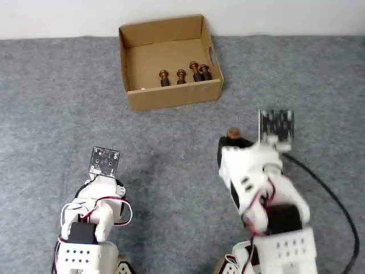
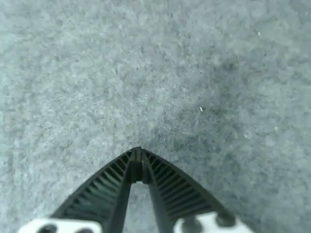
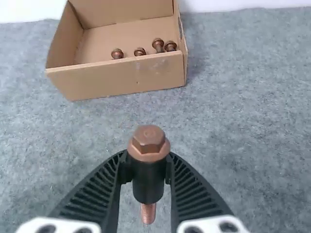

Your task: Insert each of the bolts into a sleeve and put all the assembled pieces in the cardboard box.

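- Right wrist view: the right claw is clenched on a black sleeve with a copper bolt through it. The hex head sits above the fingertips and the threaded end pokes out below the sleeve.
- The piece's long axis runs crosswise to the fingers. In the high view the bolt head faces up, so I judge the piece roughly upright and lifted off the grey counter.
- The cardboard box lies ahead of this claw and well apart from it, with its open top up and its near wall facing the claw. From the high view, the box sits forward of the claw and off toward the left arm's side.
- Four assembled pieces stand in a row inside the box, just behind that near wall.
- The left claw is pinched closed on nothing, its tips low over bare counter, farther back from the box than the right claw.
- The right arm is nearer the box and carries the load. My reading is that the coming move must carry the piece forward and across, high enough to pass over the near wall, and release it beside the row rather than on it.
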Motion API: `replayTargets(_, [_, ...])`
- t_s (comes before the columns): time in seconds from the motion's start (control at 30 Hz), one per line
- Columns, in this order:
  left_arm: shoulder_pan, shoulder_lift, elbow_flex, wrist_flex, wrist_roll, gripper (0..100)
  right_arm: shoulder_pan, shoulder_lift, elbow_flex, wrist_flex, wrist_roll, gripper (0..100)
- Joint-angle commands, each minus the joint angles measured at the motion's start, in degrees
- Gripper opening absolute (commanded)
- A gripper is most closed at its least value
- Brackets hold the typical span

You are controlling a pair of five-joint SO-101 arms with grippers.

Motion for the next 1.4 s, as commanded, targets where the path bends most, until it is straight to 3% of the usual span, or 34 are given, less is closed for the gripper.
replayTargets(0.0, [-0.3, -0.5, 0.7, -3.8, -0.5, 0, 0.4, 15.2, -16.4, -0.2, -0.8, 0.8])
replayTargets(0.27, [-0.3, -0.5, 1.2, -5.7, -0.4, 0, 0.2, 46.9, -45.4, -0.4, -0.7, 0.9])
replayTargets(0.5, [-0.3, -0.5, 1.2, -5.7, -0.3, 1, 0.4, 70.1, -67.0, -6.8, -0.3, 0.9])
replayTargets(0.63, [-0.3, -0.5, 1.2, -5.7, -0.4, 1, 0.0, 81.2, -76.4, -10.2, 4.4, 0.9])
replayTargets(1.07, [-0.3, -0.5, 1.2, -5.7, -0.4, 1, -1.8, 101.0, -91.3, -21.9, 8.0, 0.9])
replayTargets(1.27, [-0.3, -0.5, 1.2, -5.7, -0.4, 1, -1.9, 106.9, -92.0, -21.8, 8.3, 0.9])
replayTargets(1.37, [-0.3, -0.5, 1.2, -5.7, -0.4, 1, -2.3, 109.7, -92.0, -17.5, 11.9, 1.3])
